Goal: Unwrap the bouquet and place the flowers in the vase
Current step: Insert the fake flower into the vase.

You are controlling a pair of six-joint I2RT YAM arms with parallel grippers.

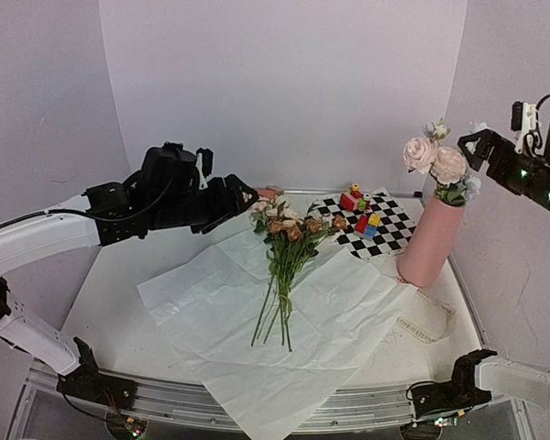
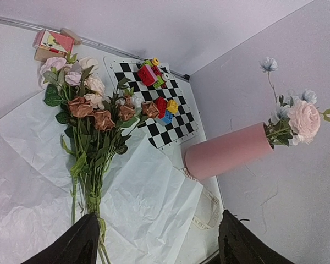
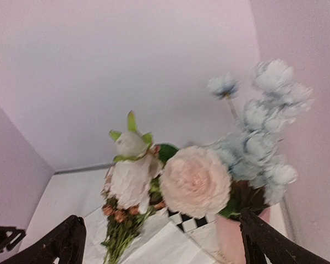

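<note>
The paper point(image 1: 284, 348) lies spread open, its near corner hanging over the near edge of the table point(image 1: 110, 312). Near the middle of it the flowers point(image 1: 289, 234) lie in a bunch, stems toward the near side and heads at the far side (peach, pink and cream). The left gripper point(image 1: 246, 196) hovers just left of the heads, its fingers well apart with nothing between them. At the right stands the vase point(image 1: 431, 240), with two pink blooms point(image 1: 435, 163) and pale blue sprigs in it. The right gripper point(image 1: 470, 145) hangs just right of those blooms, wide open and empty. Between flowers and vase lies a checkered mat point(image 1: 392, 229) with toy blocks point(image 1: 362, 209) on it.
</note>
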